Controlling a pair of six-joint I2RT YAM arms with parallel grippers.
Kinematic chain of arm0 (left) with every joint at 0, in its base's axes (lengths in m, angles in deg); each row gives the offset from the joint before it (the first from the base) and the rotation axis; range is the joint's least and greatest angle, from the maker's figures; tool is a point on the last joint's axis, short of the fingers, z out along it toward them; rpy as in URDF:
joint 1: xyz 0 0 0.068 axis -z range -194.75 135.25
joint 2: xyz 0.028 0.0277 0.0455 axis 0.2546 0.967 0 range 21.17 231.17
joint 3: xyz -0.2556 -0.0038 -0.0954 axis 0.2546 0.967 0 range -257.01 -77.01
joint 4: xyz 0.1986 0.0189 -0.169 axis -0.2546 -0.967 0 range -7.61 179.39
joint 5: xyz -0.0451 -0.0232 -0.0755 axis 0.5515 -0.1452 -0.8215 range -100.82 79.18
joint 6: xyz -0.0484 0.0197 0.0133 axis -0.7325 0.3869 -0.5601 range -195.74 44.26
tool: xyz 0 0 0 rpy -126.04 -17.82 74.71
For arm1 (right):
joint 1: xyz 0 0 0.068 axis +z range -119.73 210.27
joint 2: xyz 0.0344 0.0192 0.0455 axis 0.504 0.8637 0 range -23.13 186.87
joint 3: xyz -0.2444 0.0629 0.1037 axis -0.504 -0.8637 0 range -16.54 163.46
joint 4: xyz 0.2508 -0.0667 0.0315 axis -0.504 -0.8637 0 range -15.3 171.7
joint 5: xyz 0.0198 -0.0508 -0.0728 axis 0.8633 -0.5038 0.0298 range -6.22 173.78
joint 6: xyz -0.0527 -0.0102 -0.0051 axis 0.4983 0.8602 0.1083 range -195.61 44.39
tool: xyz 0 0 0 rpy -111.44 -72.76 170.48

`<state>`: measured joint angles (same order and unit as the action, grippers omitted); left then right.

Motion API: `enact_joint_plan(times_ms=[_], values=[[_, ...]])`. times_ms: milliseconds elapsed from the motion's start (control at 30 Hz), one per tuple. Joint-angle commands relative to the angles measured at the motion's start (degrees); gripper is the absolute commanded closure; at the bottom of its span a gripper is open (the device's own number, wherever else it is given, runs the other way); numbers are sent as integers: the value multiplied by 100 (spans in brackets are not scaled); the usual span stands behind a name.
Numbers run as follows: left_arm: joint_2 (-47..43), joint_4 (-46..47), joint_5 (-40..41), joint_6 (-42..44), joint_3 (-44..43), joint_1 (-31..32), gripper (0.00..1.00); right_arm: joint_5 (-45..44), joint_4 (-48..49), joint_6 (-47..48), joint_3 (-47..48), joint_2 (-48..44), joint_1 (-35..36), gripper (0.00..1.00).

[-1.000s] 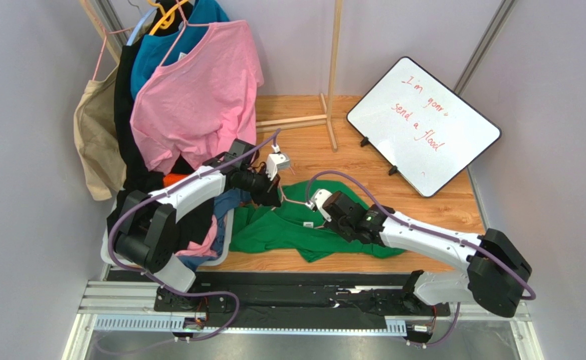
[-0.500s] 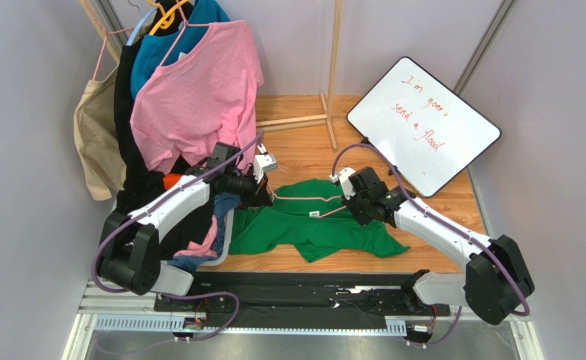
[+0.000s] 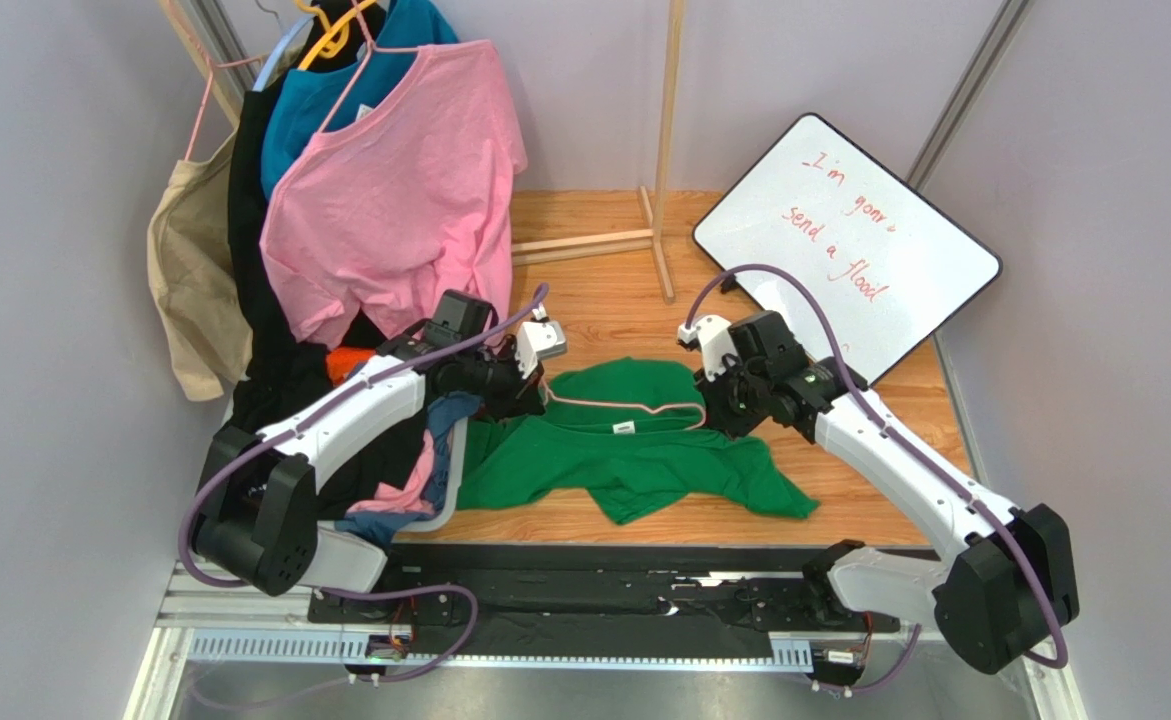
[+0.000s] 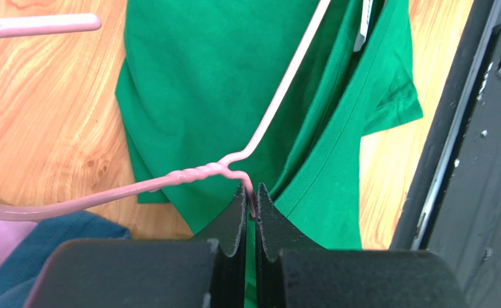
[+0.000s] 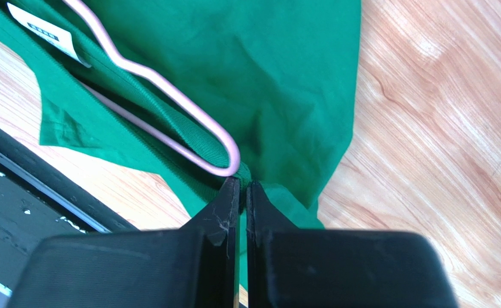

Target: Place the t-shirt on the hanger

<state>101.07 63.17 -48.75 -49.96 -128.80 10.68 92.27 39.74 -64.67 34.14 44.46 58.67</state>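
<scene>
The green t-shirt lies crumpled on the wooden table, neck towards the back, its white label showing. The pale-pink wire hanger lies across its neck opening, one end inside the fabric. My left gripper is shut on the hanger's wire just below the twisted neck, over the shirt. My right gripper is shut on the shirt's green fabric right beside the hanger's rounded end. The hook's tip shows at the top left of the left wrist view.
A pink t-shirt, a teal shirt and a yellow-orange hanger hang on the rack at the back left. A basket of clothes stands left of the shirt. A whiteboard leans at the back right. A black rail runs along the near edge.
My right gripper has moved right and back, drawing the shirt's fabric along the hanger. My left gripper has shifted slightly left and nearer, still holding the hanger. The shirt lies spread about as wide as before.
</scene>
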Motion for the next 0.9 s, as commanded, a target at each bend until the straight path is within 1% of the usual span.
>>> enact_joint_plan(times_ms=[0,100,200,300,400,433,533,600,633,767,800,833,867], values=[[-194,-226,146,779,116,173,100,-49,126,338,223,-62,-282,100],[-255,-331,304,955,230,173,100,179,22,400,364,78,-721,100],[-185,-367,401,982,266,199,100,310,-50,497,495,79,-766,100],[-71,-218,401,692,21,356,100,811,-172,453,601,43,-749,100],[113,-24,514,420,-427,699,100,1303,-348,418,645,96,-731,100],[270,28,498,271,-716,761,100,1417,-357,418,645,88,-722,100],[604,151,550,34,-1209,1050,100,1524,-357,418,663,26,-705,100],[728,274,506,-73,-1342,1183,100,1498,-340,427,680,-27,-705,100],[807,379,489,-125,-1421,1358,100,1437,-340,435,689,-36,-705,100],[922,670,480,-266,-1404,1649,100,1260,-375,488,724,-36,-731,100],[940,714,515,-310,-1404,1684,100,1278,-392,514,733,-62,-722,97],[975,810,515,-397,-1413,1711,100,1400,-410,541,742,-97,-740,92],[984,863,524,-424,-1430,1711,100,1479,-462,584,759,-132,-740,80]])
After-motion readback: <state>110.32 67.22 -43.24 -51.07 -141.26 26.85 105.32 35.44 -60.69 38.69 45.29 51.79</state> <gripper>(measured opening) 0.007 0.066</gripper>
